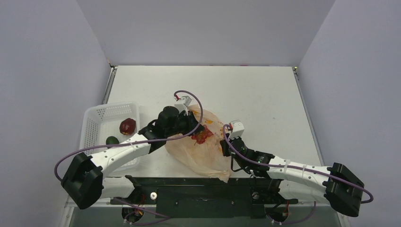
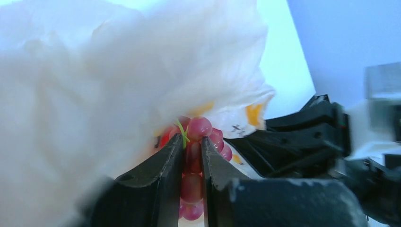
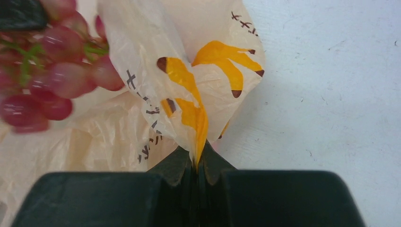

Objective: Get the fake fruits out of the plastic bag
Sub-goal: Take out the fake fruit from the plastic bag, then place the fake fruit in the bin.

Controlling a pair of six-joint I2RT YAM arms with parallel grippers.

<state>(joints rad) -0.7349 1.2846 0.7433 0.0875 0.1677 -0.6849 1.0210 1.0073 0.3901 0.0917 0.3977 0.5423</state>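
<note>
Left hand [image 2: 191, 146] is clamped nearly shut on the cluster of tiny red berries [image 2: 198, 128], right at the mouth of the plastic bag [image 1: 203, 158] mid-tabletop [image 1: 265, 94]. Right hand [image 3: 194, 163] is pinched tight on the bag's edge at its 3 o'clock side. Looks mid-extraction to me. Next up it needs a clean lift out, then a carry to the white basket [image 1: 94, 118] at 9 o'clock, where a dark red fruit [image 1: 127, 126] sits.

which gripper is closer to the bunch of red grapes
Left. The left gripper is shut on the bunch of red grapes; the right gripper is off to one side of them, pinching the plastic bag by its edge.
</note>
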